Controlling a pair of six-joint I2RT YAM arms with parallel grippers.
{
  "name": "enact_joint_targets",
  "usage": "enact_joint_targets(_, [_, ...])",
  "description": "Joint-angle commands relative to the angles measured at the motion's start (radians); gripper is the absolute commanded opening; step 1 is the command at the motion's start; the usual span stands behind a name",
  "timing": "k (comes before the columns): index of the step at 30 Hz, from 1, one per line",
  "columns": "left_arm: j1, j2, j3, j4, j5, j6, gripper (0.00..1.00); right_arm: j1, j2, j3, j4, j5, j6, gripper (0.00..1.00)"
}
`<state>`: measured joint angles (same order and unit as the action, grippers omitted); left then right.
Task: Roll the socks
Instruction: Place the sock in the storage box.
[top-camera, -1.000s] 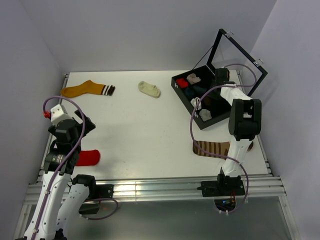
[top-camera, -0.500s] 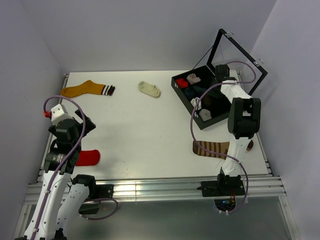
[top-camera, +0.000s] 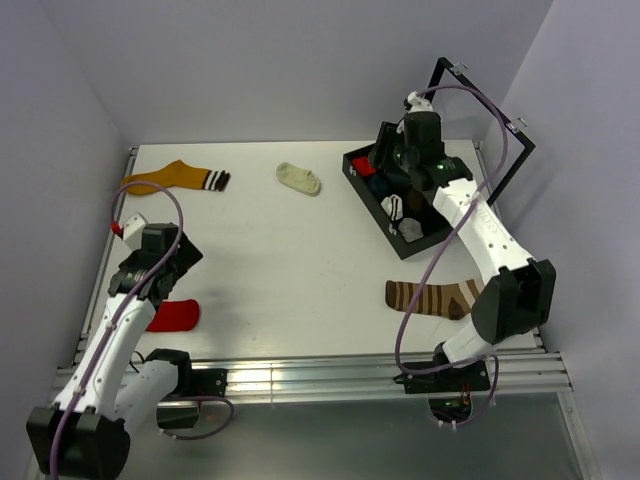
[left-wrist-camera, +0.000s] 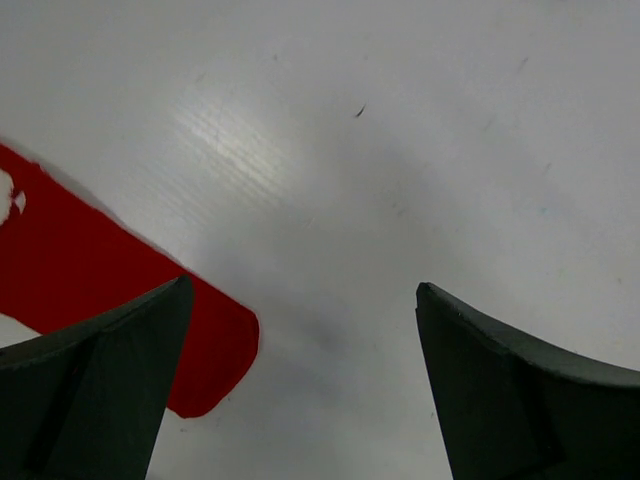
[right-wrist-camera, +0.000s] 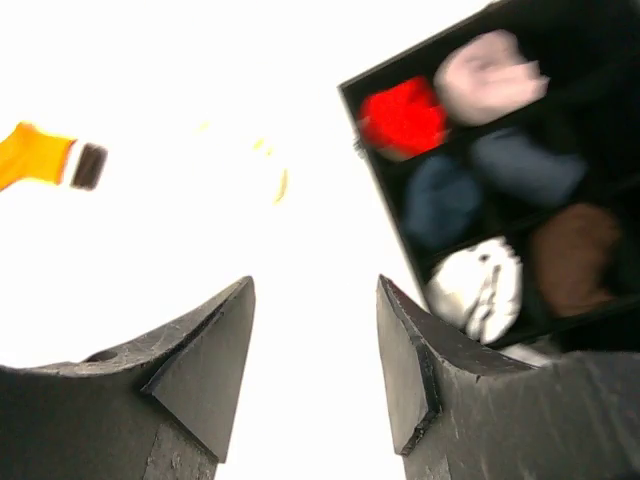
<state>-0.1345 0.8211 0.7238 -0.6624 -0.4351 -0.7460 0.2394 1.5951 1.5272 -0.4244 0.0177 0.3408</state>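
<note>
The loose socks are spread flat across the white table (top-camera: 290, 260), which I take to be why none needs unfolding before rolling. A plain red fabric sock (top-camera: 176, 316) lies at the near left edge, a brown sock banded with pale stripes (top-camera: 435, 297) at the near right, a short cream ankle sock (top-camera: 298, 178) at the far middle, and a mustard-orange sock with a dark-and-white striped cuff (top-camera: 175, 178) at the far left. The red sock is the one nearest a claw. The left gripper (top-camera: 168, 278) hangs just beside its rounded end with its fingers spread wide and nothing in them. In its wrist view the left gripper (left-wrist-camera: 300, 300) frames mostly bare table. The red sock (left-wrist-camera: 100, 285) runs in from the left edge and slips partly behind one finger, so it sits off to that side, not centred in the gap. The fingers don't touch the tabletop. I'd want to shift toward the sock before closing. The right gripper (top-camera: 386, 152) is parted and empty too. It is held up over the open black compartmented box (top-camera: 352, 172) at the far right, well apart from the brown sock near its own base. Its wrist view, with the right gripper (right-wrist-camera: 315, 290), looks down on rolled bundles (right-wrist-camera: 403, 115) sitting in separate compartments. That suggests finished rolls belong there.
</note>
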Motion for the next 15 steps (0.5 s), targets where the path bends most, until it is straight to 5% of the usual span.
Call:
enact_joint_targets(1, [-0.001,0.078,0.002,-0.098,0.004,-0.167,0.99,0.035,-0.064,-0.091,0.038,-0.040,0.030,0.59])
enact_joint_targets(15, [-0.001,0.282,-0.168,0.032,0.217,-0.331,0.98,0.083,-0.205,-0.358,0.139,-0.134,0.063,0.59])
